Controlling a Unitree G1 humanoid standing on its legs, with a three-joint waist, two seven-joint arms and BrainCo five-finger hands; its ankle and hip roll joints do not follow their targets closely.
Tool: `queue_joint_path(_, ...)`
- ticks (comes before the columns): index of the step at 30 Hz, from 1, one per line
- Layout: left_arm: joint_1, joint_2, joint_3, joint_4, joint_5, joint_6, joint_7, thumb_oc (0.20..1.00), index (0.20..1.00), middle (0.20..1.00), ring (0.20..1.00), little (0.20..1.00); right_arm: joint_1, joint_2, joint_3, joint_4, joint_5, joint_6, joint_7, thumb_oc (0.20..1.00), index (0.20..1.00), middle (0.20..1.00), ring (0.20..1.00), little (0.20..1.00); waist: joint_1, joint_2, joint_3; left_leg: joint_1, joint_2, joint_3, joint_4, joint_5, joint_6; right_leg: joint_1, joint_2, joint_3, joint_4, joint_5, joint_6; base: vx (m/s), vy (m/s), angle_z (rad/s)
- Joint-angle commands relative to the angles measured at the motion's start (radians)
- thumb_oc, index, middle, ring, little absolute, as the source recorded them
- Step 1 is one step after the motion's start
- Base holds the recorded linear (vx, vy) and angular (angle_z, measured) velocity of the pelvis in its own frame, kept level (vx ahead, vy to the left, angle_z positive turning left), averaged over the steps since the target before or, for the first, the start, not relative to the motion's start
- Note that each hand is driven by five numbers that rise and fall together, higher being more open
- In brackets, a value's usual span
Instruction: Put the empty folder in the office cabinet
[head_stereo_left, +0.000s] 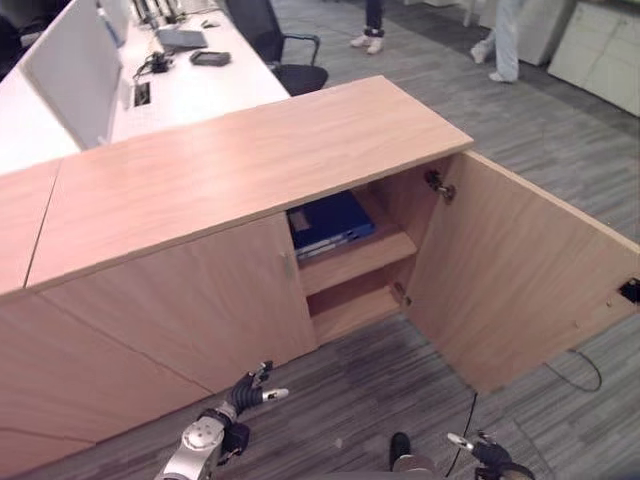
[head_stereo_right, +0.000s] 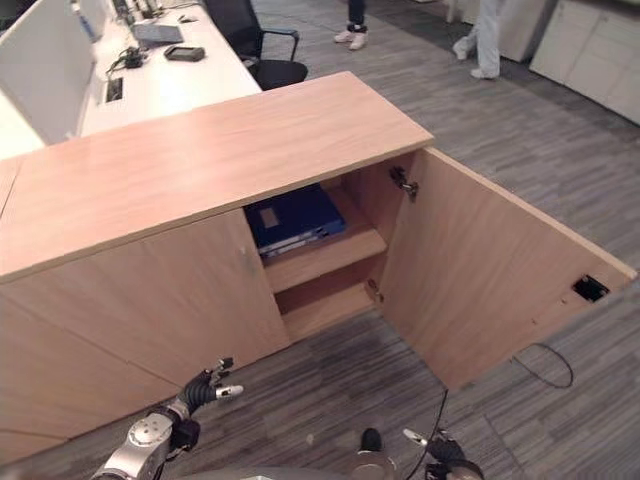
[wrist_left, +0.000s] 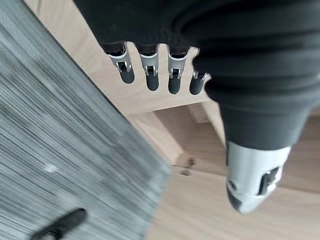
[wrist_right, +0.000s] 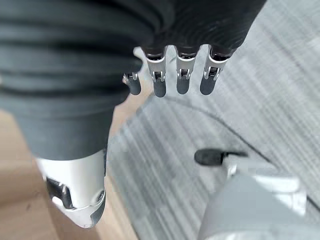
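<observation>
Now blue folder (head_stereo_left: 330, 224) flat on cabinet (head_stereo_left: 250, 160) shelf; left hand (head_stereo_left: 250, 390), right hand (head_stereo_left: 485, 452) open, empty.

The blue folder (head_stereo_left: 330, 225) lies partly hidden under the cabinet top (head_stereo_left: 250, 160).

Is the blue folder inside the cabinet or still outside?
Inside. The blue folder lies flat on the upper shelf of the cabinet, whose door is swung wide open.

Folder (head_stereo_left: 330, 224): blue, flat on its side, spine edge facing outward.
Cabinet (head_stereo_left: 240, 160): light wood, right door (head_stereo_left: 515, 270) swung open.
Place: upper shelf (head_stereo_left: 358, 260), inside.
</observation>
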Motion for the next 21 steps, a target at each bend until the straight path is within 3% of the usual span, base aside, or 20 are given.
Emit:
queue_joint_path(1,-0.024,0.003,0.035,0.009,0.074,-0.014,0.027,1.000,1.000,1.000,1.000,1.000,-0.067,0.007,0.027,0.019,0.035,-0.030,-0.005,1.000,1.000,1.000,1.000,1.000,-0.002,-0.051,0.045,-0.130,0.044,-0.063,0.298,0.107,-0.087,0.093,0.005,0.084,0.004,-0.124,0.037,-0.01,-0.117,-0.65)
queue_joint_path(4,-0.019,-0.027,0.045,0.077,0.079,-0.019,0.053,1.000,1.000,1.000,1.000,1.000,-0.081,0.003,0.038,0.026,0.035,-0.029,-0.009,1.000,1.000,1.000,1.000,1.000,0.007,-0.056,0.047,-0.142,0.015,-0.114,0.286,0.106,-0.076,0.084,0.007,0.119,-0.003,-0.123,0.038,0.00,0.003,-1.12)
queue_joint_path(5,-0.020,-0.052,0.052,0.131,0.075,-0.019,0.075,1.000,1.000,1.000,1.000,1.000,-0.088,-0.001,0.037,0.032,0.049,-0.032,-0.016,1.000,1.000,1.000,1.000,1.000,0.027,-0.053,0.049,-0.143,-0.020,-0.202,0.204,0.056,-0.061,0.085,0.005,0.154,-0.007,-0.125,0.054,0.04,0.056,-1.10)
queue_joint_path(8,-0.021,-0.061,0.054,0.145,0.070,-0.019,0.084,1.000,1.000,1.000,1.000,1.000,-0.091,-0.002,0.036,0.034,0.053,-0.034,-0.020,1.000,1.000,1.000,1.000,1.000,0.034,-0.052,0.042,-0.137,-0.042,-0.246,0.120,0.027,-0.050,0.078,0.001,0.165,-0.009,-0.126,0.061,0.06,0.034,-0.46)
queue_joint_path(9,-0.024,-0.082,0.057,0.203,0.078,-0.021,0.094,1.000,1.000,1.000,1.000,1.000,-0.091,-0.008,0.013,0.050,0.071,-0.042,-0.024,1.000,1.000,1.000,1.000,1.000,0.037,-0.046,0.035,-0.110,-0.065,-0.312,0.003,-0.022,-0.040,0.081,0.006,0.198,-0.009,-0.132,0.072,0.10,0.018,-0.39)
queue_joint_path(15,0.010,-0.065,0.082,0.196,0.087,-0.014,0.087,1.000,1.000,1.000,1.000,1.000,-0.086,-0.068,-0.099,0.092,0.147,-0.055,-0.038,1.000,1.000,1.000,1.000,1.000,0.012,-0.032,0.004,-0.024,-0.052,-0.247,-0.086,-0.014,-0.038,0.086,0.010,0.210,-0.009,-0.120,0.077,0.08,0.034,-0.48)
queue_joint_path(21,0.031,-0.015,0.098,0.187,0.096,-0.010,0.077,1.000,1.000,1.000,1.000,1.000,-0.194,-0.308,-0.229,0.115,0.211,-0.059,-0.062,1.000,1.000,1.000,1.000,1.000,0.017,-0.047,-0.013,0.006,-0.058,-0.215,-0.116,-0.021,-0.030,0.078,0.005,0.218,-0.004,-0.112,0.093,0.01,0.023,-0.09)
